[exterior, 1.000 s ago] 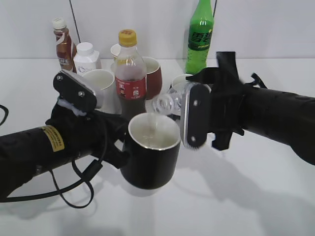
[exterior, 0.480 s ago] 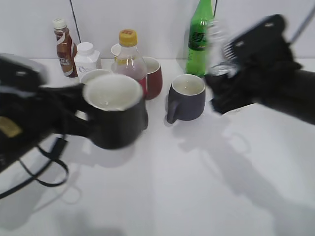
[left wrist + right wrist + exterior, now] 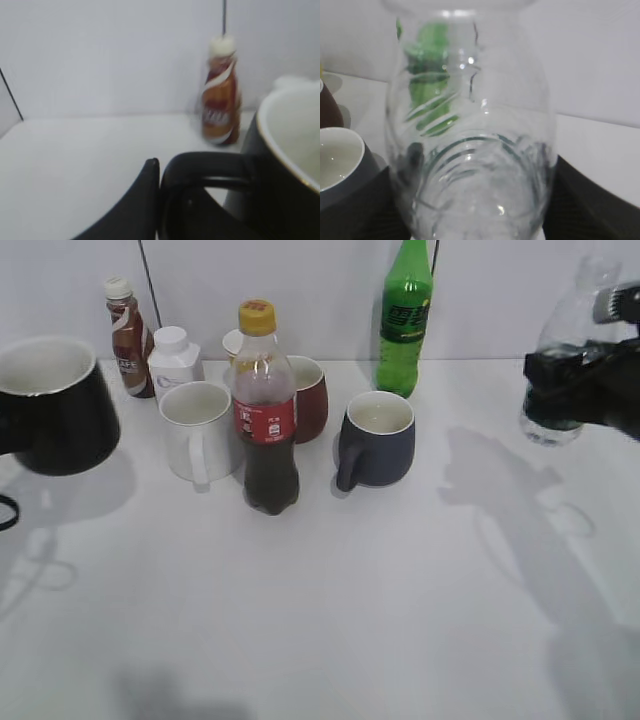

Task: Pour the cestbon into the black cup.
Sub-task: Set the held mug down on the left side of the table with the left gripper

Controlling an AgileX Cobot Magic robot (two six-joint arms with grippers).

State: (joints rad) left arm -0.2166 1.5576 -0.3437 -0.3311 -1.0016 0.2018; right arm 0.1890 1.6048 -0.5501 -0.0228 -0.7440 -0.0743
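White tabletop [image 3: 330,620]: one, carrying the group at the back.

Bottles, five counted:
- one tall all-green soda bottle [image 3: 406,315] by the wall, top cut off by the frame edge;
- one dark cola bottle with red label and yellow cap [image 3: 265,410], upright in front of the mugs;
- one clear ribbed plastic water bottle, the cestbon [image 3: 567,350], upright at the far right, uncapped, its base held clear of the tabletop;
- one brown drink bottle with white cap [image 3: 126,335] at rear left;
- one squat white bottle [image 3: 174,358] beside it.

Mugs, four counted clearly:
- one glossy black cup with white interior [image 3: 55,405] at the left edge, held clear of the tabletop;
- one white mug [image 3: 198,430];
- one dark blue-grey mug with cream interior [image 3: 378,438];
- one dark red mug [image 3: 306,396], partly hidden behind the cola bottle.

A pale item behind the cola cap is too hidden to identify.

Right pincer [image 3: 580,380]: clamped around the cestbon's body; arm largely out of frame.

Left pincer [image 3: 162,200]: closed on the black cup's loop handle, arm cut off in the exterior view.
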